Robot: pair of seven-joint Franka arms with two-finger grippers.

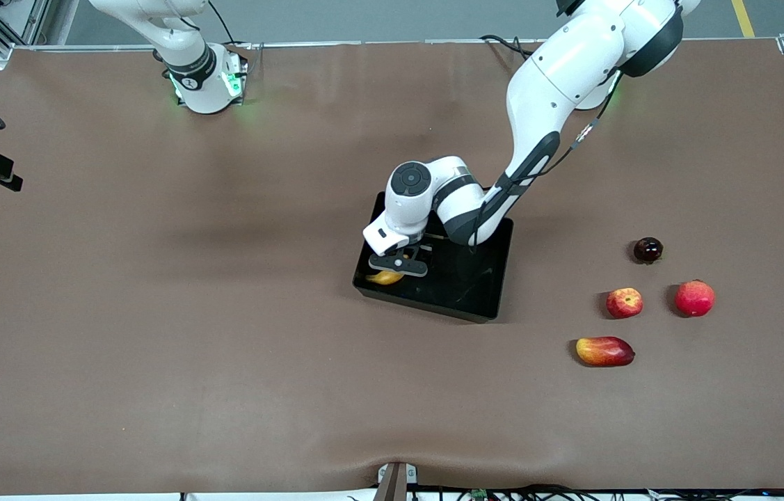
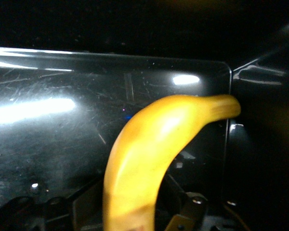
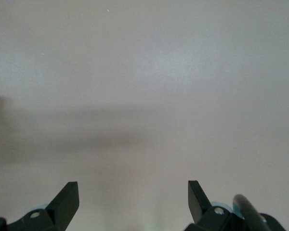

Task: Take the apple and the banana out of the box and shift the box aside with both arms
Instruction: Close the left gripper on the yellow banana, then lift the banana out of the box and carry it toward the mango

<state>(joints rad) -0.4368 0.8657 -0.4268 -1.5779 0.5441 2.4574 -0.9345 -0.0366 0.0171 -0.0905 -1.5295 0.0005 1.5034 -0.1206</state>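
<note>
Your banana (image 1: 385, 277) lies in the black tray (image 1: 482, 299), at its corner toward the right arm's end, directly under the left gripper (image 1: 398, 265); its fingers stand partly open, closing around the banana. The apple (image 1: 624, 303) sits on the brown table (image 1: 155, 313). Your right gripper (image 3: 133, 196) waits spread wide over bare table.

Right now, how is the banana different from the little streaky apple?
The banana is long, curved and plain yellow; the small apple is round and red with yellowish streaks. The banana is inside the black tray, under the left gripper, while the small apple sits on the bare table toward the left arm's end, with nothing near it but other fruit. Both are fruits.
</note>
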